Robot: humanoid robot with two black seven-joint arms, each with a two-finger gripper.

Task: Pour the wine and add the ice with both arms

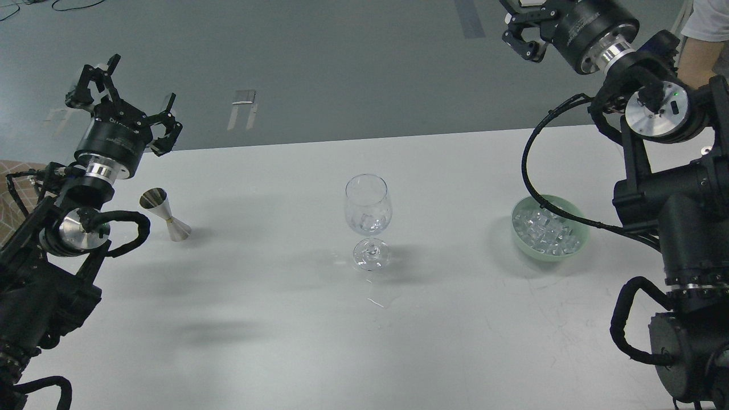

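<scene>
Judging the ice [549, 233] in the green bowl [578, 250] at right slippery, we would pinch one cube squarely. Our left gripper [122, 94], upper left, gapes empty; our right gripper [521, 34], top right, we cannot tell. The fragile glass [368, 213] stands centre.

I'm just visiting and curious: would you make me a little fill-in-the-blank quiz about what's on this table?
1. The ice cubes lie heaped in a pale green ____.
2. The wine glass stands upright, between the bowl and the metal ____.
3. The left gripper is open and holds ____.
4. The jigger stands nearest the robot's ____ arm.

Missing words: bowl; jigger; nothing; left
</scene>
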